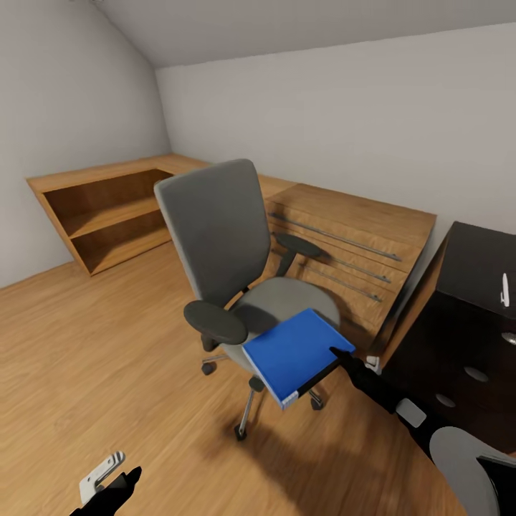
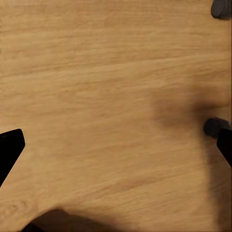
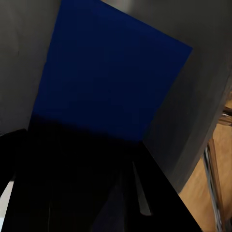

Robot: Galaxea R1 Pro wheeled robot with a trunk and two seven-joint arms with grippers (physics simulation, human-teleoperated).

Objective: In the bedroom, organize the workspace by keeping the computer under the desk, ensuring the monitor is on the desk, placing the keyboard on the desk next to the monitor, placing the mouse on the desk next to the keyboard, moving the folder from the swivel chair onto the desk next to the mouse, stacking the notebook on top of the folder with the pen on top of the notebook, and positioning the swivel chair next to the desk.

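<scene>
The swivel chair (image 1: pixel 222 236), grey with dark armrests, stands mid-room, its back toward the left. The blue folder (image 1: pixel 294 351) is held tilted in front of the chair, clear of the seat. My right gripper (image 1: pixel 342 356) is shut on the folder's right corner. Seen close in the right wrist view, the folder (image 3: pixel 111 72) takes up the upper middle of the frame, with a dark finger (image 3: pixel 72 183) beneath it. My left gripper (image 1: pixel 118 481) hangs low over the floor; its dark fingertips (image 2: pixel 9 150) stand wide apart, open and empty. The black desk (image 1: pixel 476 261) is at the right, with the pale pen (image 1: pixel 505 290) on it.
A light-wood dresser (image 1: pixel 351 244) with long metal handles stands behind the chair, and an open wooden shelf unit (image 1: pixel 107 208) runs along the left wall. The desk's dark drawer unit (image 1: pixel 444 358) is beside my right arm. Chair casters (image 2: pixel 215 126) sit near my left gripper.
</scene>
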